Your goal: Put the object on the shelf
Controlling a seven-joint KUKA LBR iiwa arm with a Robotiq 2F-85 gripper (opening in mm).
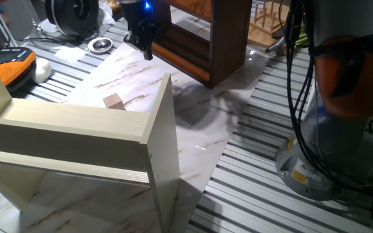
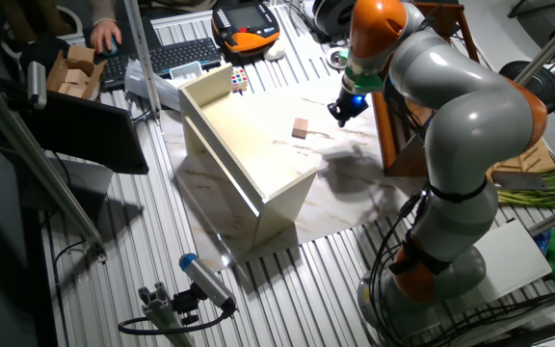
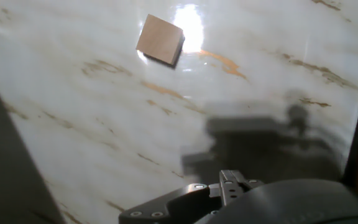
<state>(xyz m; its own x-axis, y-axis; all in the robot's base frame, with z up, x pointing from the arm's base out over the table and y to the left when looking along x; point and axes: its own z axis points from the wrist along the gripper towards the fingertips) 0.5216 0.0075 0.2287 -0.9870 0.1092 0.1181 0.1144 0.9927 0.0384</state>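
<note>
Beside the pale shelf unit [image 1: 76, 129], the cube [image 1: 114, 101] (end effector [image 1: 146, 50] above, opening unclear).

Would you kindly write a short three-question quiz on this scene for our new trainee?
1. True or false: the wooden cube rests on the marble tabletop.
2. The gripper is: A) holding the cube, B) raised above the table, apart from the cube.
3. Which shelf stands nearer the gripper, the dark brown shelf or the pale cream shelf?

Key: 1 true; 2 B; 3 the dark brown shelf.
</note>
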